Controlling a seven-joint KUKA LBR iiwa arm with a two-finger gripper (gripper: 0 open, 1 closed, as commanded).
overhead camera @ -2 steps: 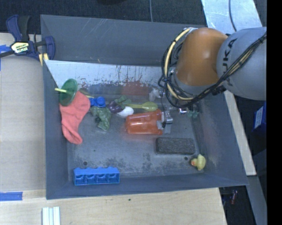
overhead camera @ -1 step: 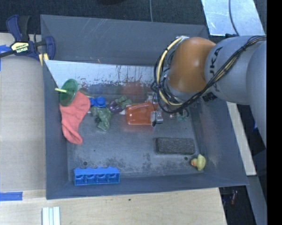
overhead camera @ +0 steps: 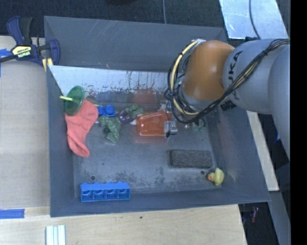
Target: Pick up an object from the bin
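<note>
- While the arm's orange wrist cover [overhead camera: 207, 70] hangs over the right centre of the bin [overhead camera: 61, 177], the tool tip under it sits at the right edge of an orange-red translucent piece [overhead camera: 151, 124] lying mid-bin near the back wall.
- Jaws: the wrist hides them. I cannot tell whether they are apart, together or clamped on anything.
- Contact: the tip appears to touch or stand just beside the orange-red piece. No grip can be confirmed.
- Neighbours: a small green toy [overhead camera: 112, 129] and other bits lie heaped just left of the orange-red piece. A dark grey block [overhead camera: 190, 158] lies near, towards the front. A yellow duck [overhead camera: 215, 176] sits at the front right corner.
- Well apart: a pink cloth [overhead camera: 79, 129] under a green cup [overhead camera: 75, 97] at the left, and a blue brick [overhead camera: 105, 192] at the front left.
- Judgement, step in hand: closing in on the orange-red piece, lift not yet made.
- Recommendation: centre the jaws across the piece's narrower span rather than on its right rim, since an edge pinch on a smooth translucent body may slip.
- Recommendation: descend straight and close fully before rising.
- Recommendation: lift vertically so the piece clears the back wall and does not drag the heap at its left.
</note>
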